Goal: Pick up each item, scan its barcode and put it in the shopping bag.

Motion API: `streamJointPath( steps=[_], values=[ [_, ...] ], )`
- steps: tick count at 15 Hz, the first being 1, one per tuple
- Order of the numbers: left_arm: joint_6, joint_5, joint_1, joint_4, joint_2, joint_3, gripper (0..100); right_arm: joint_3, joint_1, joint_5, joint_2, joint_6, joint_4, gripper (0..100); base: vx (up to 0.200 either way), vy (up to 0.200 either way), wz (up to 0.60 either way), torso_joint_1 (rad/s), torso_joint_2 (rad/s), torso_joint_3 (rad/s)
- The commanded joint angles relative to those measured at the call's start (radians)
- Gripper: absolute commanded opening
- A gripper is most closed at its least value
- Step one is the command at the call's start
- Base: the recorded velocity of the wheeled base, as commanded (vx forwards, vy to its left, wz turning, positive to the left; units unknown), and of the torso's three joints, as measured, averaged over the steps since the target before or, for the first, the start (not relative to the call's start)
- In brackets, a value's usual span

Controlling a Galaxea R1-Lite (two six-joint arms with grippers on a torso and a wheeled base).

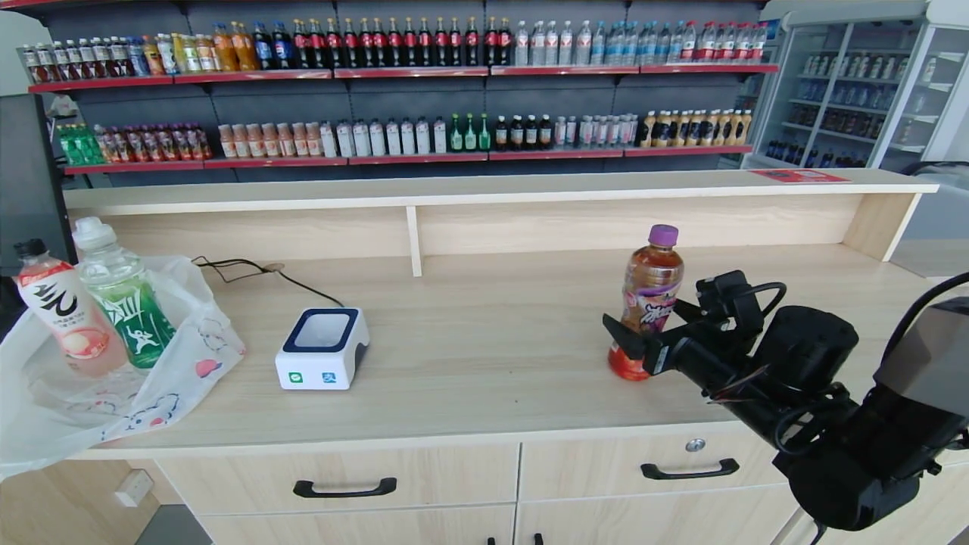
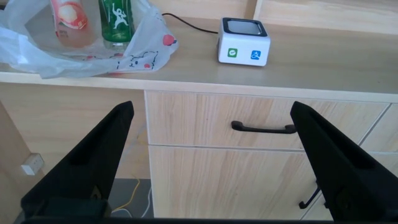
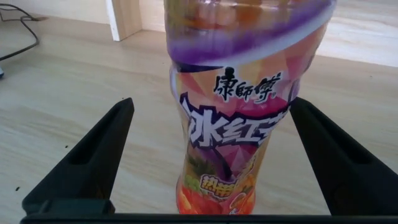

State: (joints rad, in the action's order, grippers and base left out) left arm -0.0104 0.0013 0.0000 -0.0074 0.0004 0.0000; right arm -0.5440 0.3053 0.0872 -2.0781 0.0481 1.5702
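Purple-capped bottle (image 1: 652,299) stands right of centre on the counter (image 1: 484,356); right gripper (image 3: 211,115) straddles it wide open, holding nothing. Close off-centre and it probably tips that tall thing over.

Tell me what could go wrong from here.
1. The right gripper is open around the tall purple-cap bottle; an off-centre close could tip it.
2. The pink bottle and green bottle stand in the slack bag; adding a third may topple them.
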Motion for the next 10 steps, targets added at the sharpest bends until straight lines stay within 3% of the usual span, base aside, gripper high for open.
streamJointPath(
  steps=[1,10],
  values=[
    [0.000,0.000,0.000,0.000,0.000,0.000,100,-0.037,0.009,0.000,-0.046,0.001,0.001,100,0.000,0.000,0.00,0.000,0.00,0.000],
    [0.000,0.000,0.000,0.000,0.000,0.000,100,-0.053,0.009,0.000,-0.056,-0.001,0.001,100,0.000,0.000,0.00,0.000,0.00,0.000]
  ],
)
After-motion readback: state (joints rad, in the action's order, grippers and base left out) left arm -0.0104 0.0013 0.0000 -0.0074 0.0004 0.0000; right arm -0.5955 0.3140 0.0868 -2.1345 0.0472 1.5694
